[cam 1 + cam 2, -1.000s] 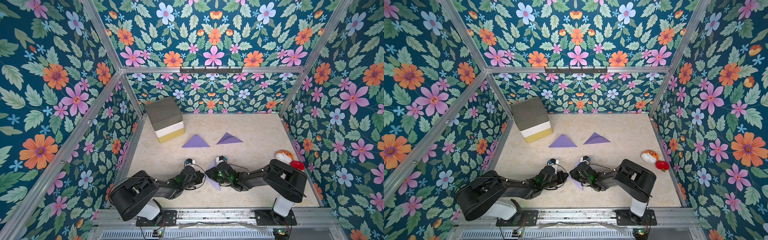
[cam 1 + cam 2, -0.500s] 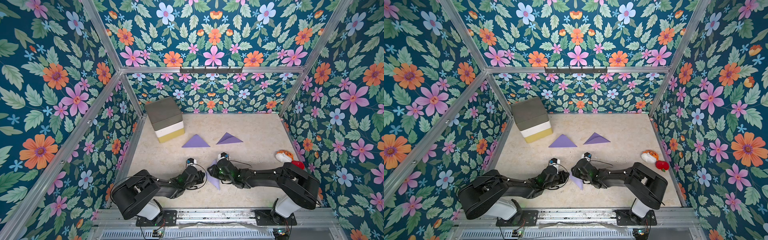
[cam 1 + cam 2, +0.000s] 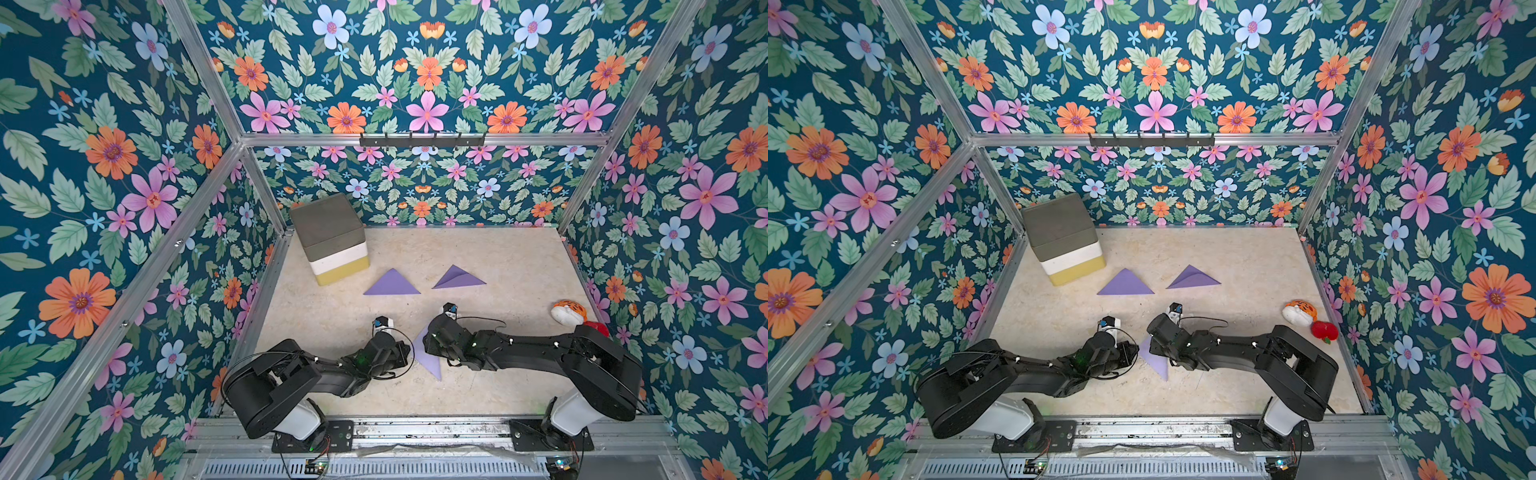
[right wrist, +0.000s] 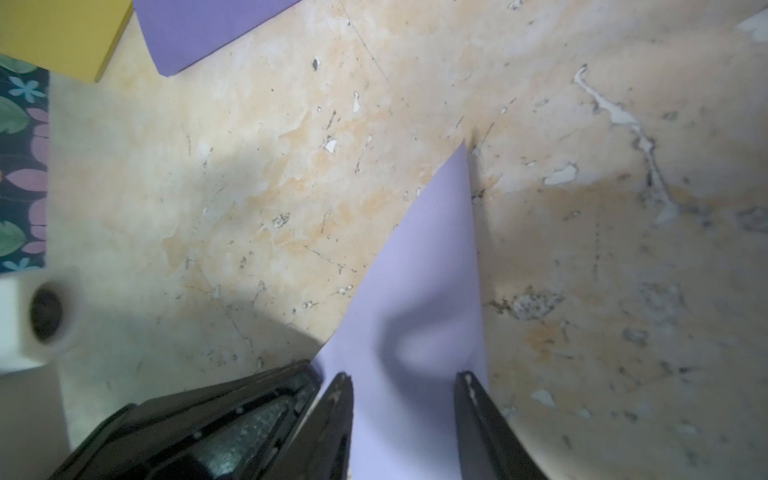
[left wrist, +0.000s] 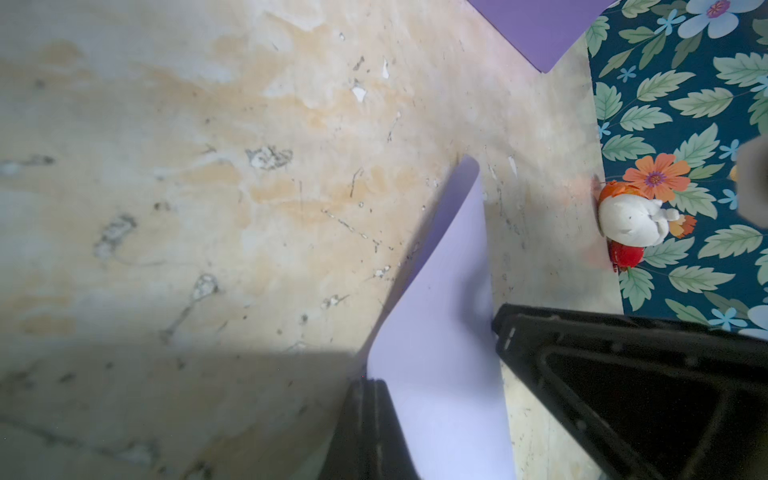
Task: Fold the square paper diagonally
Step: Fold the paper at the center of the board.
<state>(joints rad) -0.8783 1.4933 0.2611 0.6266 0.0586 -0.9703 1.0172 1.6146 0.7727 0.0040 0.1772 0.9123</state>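
Observation:
The lilac square paper [image 3: 430,359] [image 3: 1156,362] lies at the front centre between my two grippers, partly doubled over, with one flap curling up off the table. My left gripper [image 5: 372,382] is shut, and the paper [image 5: 449,332] rises right from its closed tips, so it looks pinched there. In both top views this gripper [image 3: 406,352] [image 3: 1136,351] touches the paper's left edge. My right gripper [image 4: 405,376] is open, its fingers straddling the paper [image 4: 436,270] without squeezing it. From above it [image 3: 427,343] covers the paper's right side.
Two folded purple triangles [image 3: 392,284] [image 3: 457,278] lie mid-table. A grey, white and yellow foam block stack [image 3: 332,237] stands at the back left. A tiger plush [image 3: 567,311] and a red toy [image 3: 598,328] sit by the right wall. Floral walls enclose the table.
My right gripper's jaws have spread apart off the paper, and that arm has stretched out lower along the table. The left gripper has stayed shut in place.

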